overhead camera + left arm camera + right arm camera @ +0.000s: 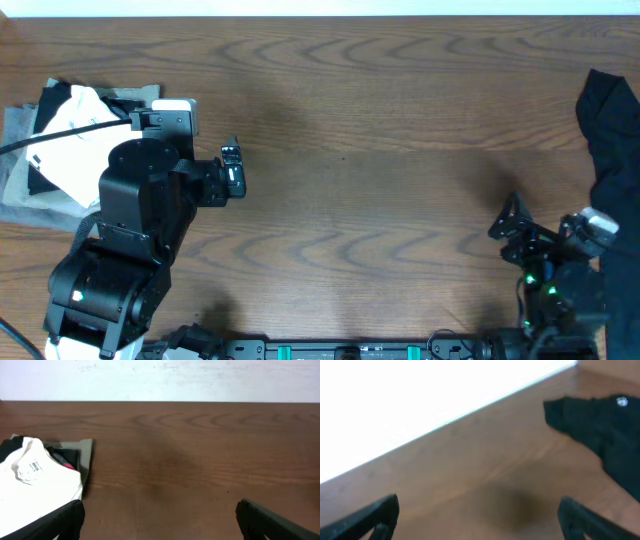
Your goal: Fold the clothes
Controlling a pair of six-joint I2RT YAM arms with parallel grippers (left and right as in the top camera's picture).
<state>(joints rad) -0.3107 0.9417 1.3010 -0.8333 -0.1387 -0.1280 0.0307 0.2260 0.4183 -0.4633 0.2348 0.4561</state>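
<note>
White T-shirt [62,165] is noted at 9 o'clock on the table [380,150], bunched atop olive-grey garments [25,205]. Left gripper [232,170]: jaws apart, nothing held. Right gripper [508,228], 4 o'clock: jaws apart, nothing held, black garment [612,130] nearby. Folding is judged not begun; everything is left.

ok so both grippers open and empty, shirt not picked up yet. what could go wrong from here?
1. The white T-shirt lies crumpled on a pile with an olive-grey garment and a black garment. The left gripper may pinch a lower layer too.
2. A black cable crosses the shirt in the overhead view and could snag.
3. The dark garment lies near the right gripper, so a sweep could drag it.
</note>
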